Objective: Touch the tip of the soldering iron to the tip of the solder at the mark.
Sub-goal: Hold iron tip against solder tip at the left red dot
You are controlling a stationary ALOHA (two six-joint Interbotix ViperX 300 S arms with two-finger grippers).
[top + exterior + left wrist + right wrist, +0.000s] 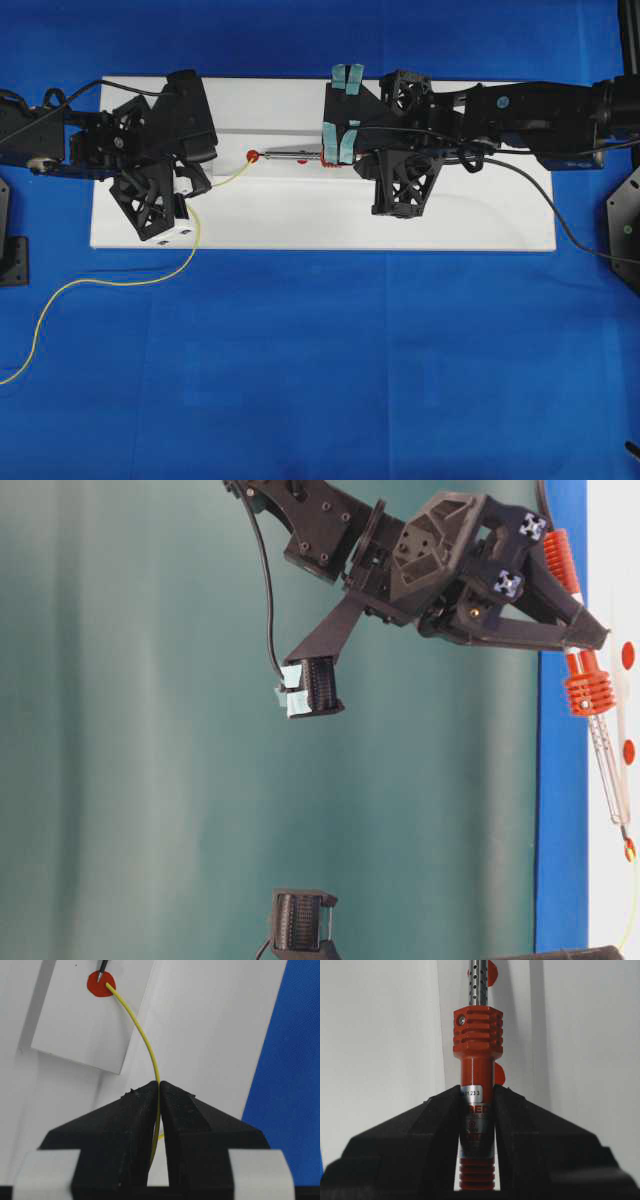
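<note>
Two arms reach in over the blue table cover [320, 360], and under them I see the white board [300, 220] that carries everything. From my right, the right gripper [477, 1097] is clamped on the orange-red handle of the soldering iron [477, 1065], jaws pressed against both sides of the barrel; its perforated silver shaft runs straight ahead of the wrist camera, and overhead it lies level along the board, pointing toward the left arm. From my left, the left gripper [159, 1085] is pinched together on the solder [145, 1040], which rises from between the jaws in a gentle arc toward the top of that view, a little left of centre. Behind the gripper the yellow-green wire trails off the board and curls across the blue cover. On a small white card [85, 1015] sits the red mark [101, 984]; the solder's bare end lies on its edge, and the iron's dark tip comes down onto the mark right beside it, touching or nearly so, I cannot tell which.
</note>
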